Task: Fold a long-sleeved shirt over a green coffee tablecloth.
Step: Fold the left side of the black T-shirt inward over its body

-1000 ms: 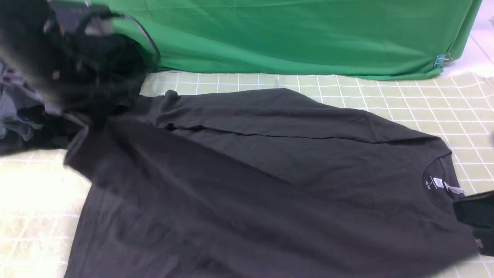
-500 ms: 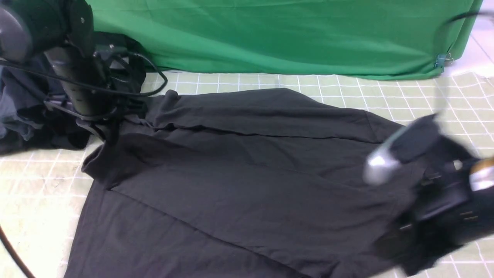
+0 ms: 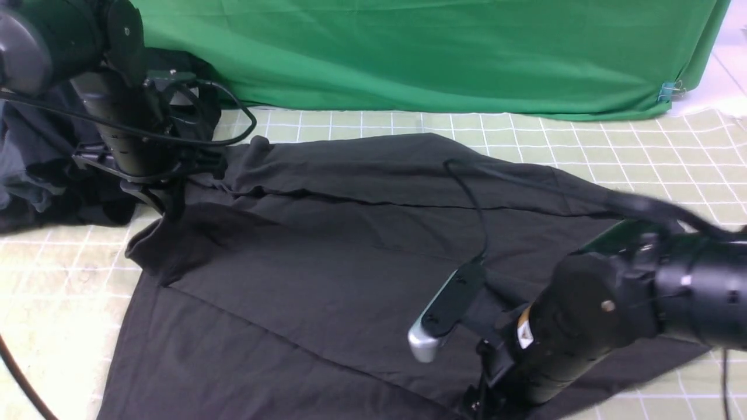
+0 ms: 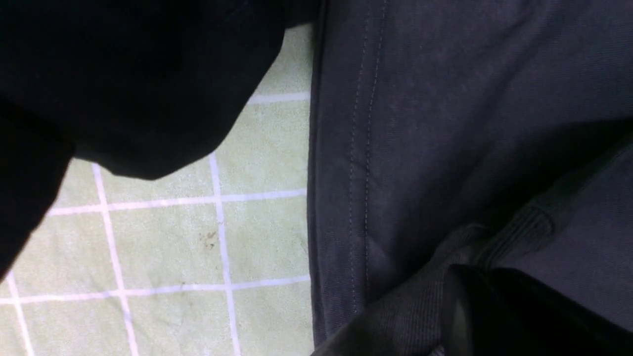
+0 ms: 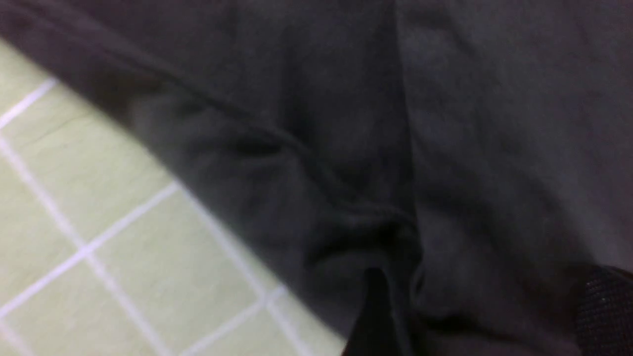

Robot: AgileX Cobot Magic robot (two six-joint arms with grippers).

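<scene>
Fabric of the long-sleeved shirt [image 3: 350,262] lies spread over the green coffee tablecloth [image 3: 642,151], reaching from our left claw [image 3: 165,204] across to our right claw [image 5: 487,301]. Our left claw points down at the far left corner of the shirt and is pinched tight on it. The cloth rises in a small peak up to its tips. In the left wrist view a ribbed cuff [image 4: 509,232] runs in under the dark finger [image 4: 499,311], and a stitched hem [image 4: 361,173] lies flat just beyond it against the pale squared cloth. A heap of blacker clothing [image 3: 41,175] with a grey-blue patch sits just beside this claw, on its outer side. Our right claw is low over the near right part of the shirt, mostly hidden in the front view under its own arm [image 3: 583,326] and wrist camera [image 3: 446,312]. In the right wrist view its fingers [image 5: 378,316] stand wide apart, with wrinkled shirt fabric lying between them and bunched at one tip; we see nothing clamped. The shirt's edge runs just beside this claw, with bare tablecloth past it. A black cable [image 3: 473,204] loops over the shirt ahead of the right claw. Far beyond both claws hangs a plain bright green cloth [image 3: 437,52].
</scene>
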